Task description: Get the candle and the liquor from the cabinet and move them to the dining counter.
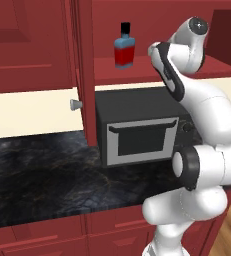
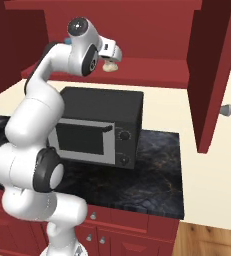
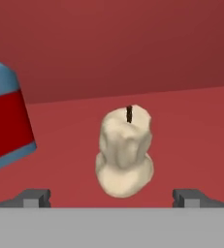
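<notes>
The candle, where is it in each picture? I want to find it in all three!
Left base view: I can't find it; the arm covers the shelf to the right of the liquor.
Right base view: the candle peeks out just past the gripper, on the cabinet shelf above the microwave.
Hand view: the candle stands in the middle, upright, with the liquor at the left edge.
Shared landmark: the red shelf.

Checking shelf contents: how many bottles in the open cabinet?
1: the liquor bottle stands on the cabinet shelf, beside the candle. The arm hides part of the shelf.
</notes>
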